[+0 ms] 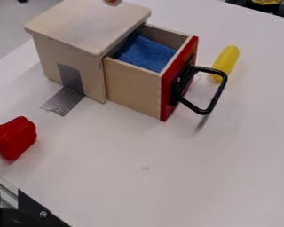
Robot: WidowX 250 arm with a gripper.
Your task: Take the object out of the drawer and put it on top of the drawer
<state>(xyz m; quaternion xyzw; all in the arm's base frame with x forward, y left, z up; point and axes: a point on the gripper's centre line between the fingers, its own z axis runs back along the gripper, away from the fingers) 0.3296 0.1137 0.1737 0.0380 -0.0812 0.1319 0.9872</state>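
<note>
Drawer (132,88) stood open, cabinet (46,57) near the tabletop's (144,146) left edge. Blue cloth (145,52) lay inside it, back part close to the cabinet top (88,26). Hand: couldn't tell if released, clenched or grasping. Likely next step: pinch cloth from above, lift clear, set on the cabinet top.

Risks:
- Pinch too far back: hand could hit the top's front edge.
- Shallow pinch: soft fabric could slip out. Too deep: hand could jam on drawer floor or walls.
- Low lift: cloth could snag on red front (168,88) or black handle (215,91) and drag the drawer.
- Tape (64,93) ran from cabinet onto tabletop, probably an anchor; a hard bump could peel it and shift everything.
- Release near the top's edge: cloth could slide back into the drawer. Small round thing (113,1) at the far edge could get knocked.
- Wide swing right: could nudge the yellow thing (229,60) beside the handle.
</note>
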